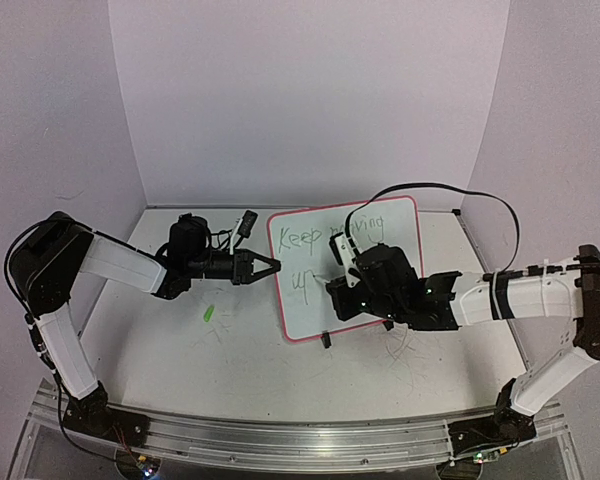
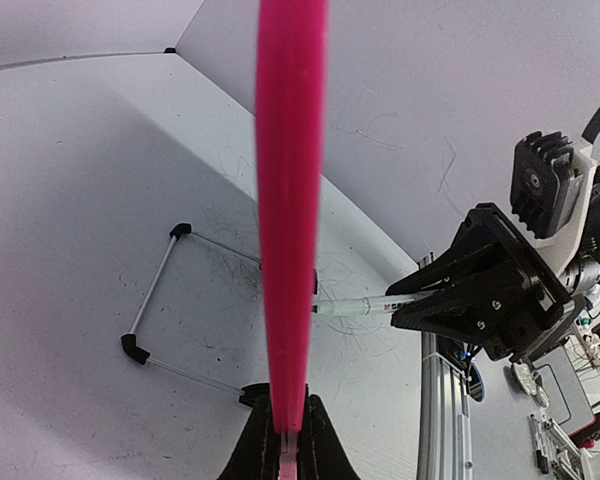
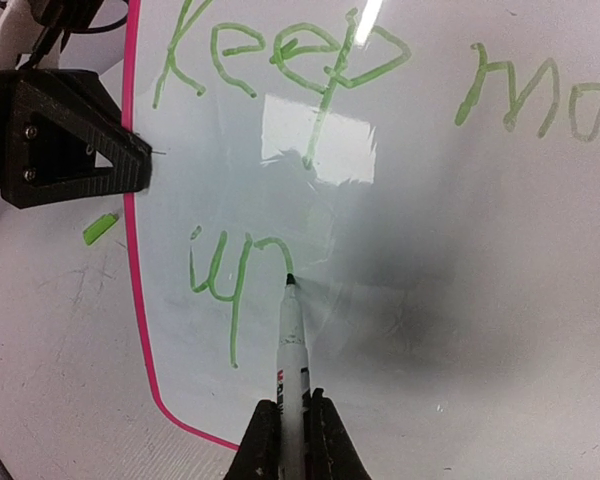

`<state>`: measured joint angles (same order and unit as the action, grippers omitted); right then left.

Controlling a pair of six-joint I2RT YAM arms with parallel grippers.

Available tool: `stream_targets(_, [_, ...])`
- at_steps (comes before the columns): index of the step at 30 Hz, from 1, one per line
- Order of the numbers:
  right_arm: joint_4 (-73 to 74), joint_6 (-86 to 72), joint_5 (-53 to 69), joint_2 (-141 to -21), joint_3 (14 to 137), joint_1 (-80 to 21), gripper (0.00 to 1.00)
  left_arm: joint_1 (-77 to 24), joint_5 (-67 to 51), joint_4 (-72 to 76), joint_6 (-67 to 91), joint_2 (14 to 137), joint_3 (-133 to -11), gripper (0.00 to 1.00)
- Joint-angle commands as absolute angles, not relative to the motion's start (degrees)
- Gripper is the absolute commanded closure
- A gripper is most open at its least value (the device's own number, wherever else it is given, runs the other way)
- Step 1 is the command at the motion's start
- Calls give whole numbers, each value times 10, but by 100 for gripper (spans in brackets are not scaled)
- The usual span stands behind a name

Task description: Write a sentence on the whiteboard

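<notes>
Whiteboard [image 1: 315, 322] with a thin pink-red frame stands propped on a white table [image 1: 180, 355], seen from above. The sentence [image 1: 302, 238] on it is in thin green handwriting: the top line begins "Keep", and its second word is partly hidden by the right arm. A lower line reads "up". The left gripper [image 1: 273, 266] meets the whiteboard's left edge. The right gripper [image 1: 338, 297] hangs over the whiteboard's lower middle. A small green cap [image 1: 209, 313] lies on the table, left of the whiteboard. Two black feet show at the whiteboard's bottom edge.

From the left wrist, the whiteboard's pink frame runs edge-on up the picture, with the left fingers pinched tight on it at the bottom. Beyond the whiteboard, the right gripper points a marker [image 2: 355, 307] toward it.

From the right wrist, "Keep" and "mo" can be read along the top of the whiteboard, and "up" lower left. The right fingers are clamped narrow around the marker, whose dark tip touches the whiteboard at the end of the small arch of the unfinished "p". Red and black print on the marker's barrel is too small to read. The left gripper's black fingers grip the whiteboard's left frame.
</notes>
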<state>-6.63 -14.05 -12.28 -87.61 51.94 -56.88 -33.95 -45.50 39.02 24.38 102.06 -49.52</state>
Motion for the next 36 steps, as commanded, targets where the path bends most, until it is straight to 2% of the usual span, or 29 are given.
stream_targets(1, [-69,-150,-117,-872,514,-564,100,-337,-458,385,222,1009,-520,100])
stream_targets(27, [-89,-146,-110,-909,558,-569,100,-337,-454,378,219,1002,-515,100])
stream_targets(33, [-148,-110,-70,-772,458,-569,100,-337,-451,377,215,1004,-514,100])
stream_targets(36, [-126,-98,-108,-752,439,-564,100,-336,-450,376,213,1006,-514,100])
